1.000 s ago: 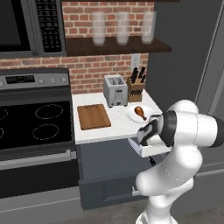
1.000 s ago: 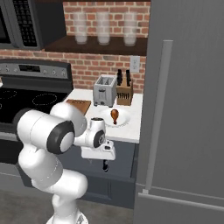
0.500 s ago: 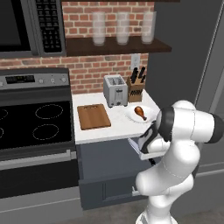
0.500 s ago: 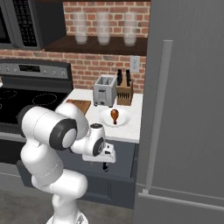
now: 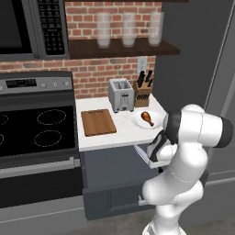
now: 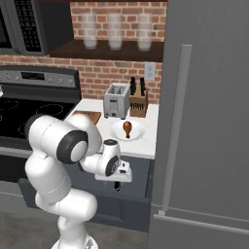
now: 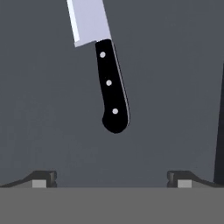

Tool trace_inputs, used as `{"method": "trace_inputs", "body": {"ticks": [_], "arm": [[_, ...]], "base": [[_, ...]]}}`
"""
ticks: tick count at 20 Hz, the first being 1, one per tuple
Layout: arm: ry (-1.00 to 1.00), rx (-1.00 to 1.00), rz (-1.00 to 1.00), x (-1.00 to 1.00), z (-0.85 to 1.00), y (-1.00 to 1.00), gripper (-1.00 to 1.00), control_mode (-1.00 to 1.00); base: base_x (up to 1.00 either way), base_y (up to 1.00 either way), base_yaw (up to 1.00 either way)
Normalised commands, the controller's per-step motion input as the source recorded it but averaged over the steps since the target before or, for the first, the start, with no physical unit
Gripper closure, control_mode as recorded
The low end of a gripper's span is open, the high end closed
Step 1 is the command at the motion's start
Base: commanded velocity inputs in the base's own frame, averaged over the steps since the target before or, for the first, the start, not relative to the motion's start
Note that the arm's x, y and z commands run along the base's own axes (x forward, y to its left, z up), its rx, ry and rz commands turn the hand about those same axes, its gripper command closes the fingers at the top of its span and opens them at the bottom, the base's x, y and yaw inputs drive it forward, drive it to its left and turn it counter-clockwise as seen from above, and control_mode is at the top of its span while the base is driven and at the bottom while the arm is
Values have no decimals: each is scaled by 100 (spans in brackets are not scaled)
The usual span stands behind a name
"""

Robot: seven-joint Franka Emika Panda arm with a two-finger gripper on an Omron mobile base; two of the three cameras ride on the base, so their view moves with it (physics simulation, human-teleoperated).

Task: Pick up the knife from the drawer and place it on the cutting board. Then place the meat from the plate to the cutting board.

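Lying in drawer (image 7: 43, 131): knife (image 7: 109, 83)

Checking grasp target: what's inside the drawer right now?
In the hand view the knife lies flat on the drawer floor, black handle toward the open gripper, blade running out of frame. The blade tip and the rest of the drawer aren't visible.

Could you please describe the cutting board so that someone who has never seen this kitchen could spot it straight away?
Start at the black stove and move to the white counter just right of it. The cutting board lies flat at the counter's stove end, in front and to the left of the silver toaster. It is the only brown wooden rectangle there; the plate beside it is round and white.
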Motion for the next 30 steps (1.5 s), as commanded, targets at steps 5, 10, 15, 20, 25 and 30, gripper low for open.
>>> {"method": "trace_inputs", "body": {"ticks": [5,10,15,20,25,30], "arm": [[0,0,0,33,-4,-2,-100,-100],[0,0,0,27,-23,0,-100,-100],[0,0,0,18,-30,0,-100,-100],[0,0,0,17,-34,0,-100,-100],[0,0,0,6,-44,0,-100,-100],[0,0,0,0,-47,0,100,-100]], "base": [[0,0,0],[0,0,0],[0,0,0],[0,0,0],[0,0,0],[0,0,0]]}}
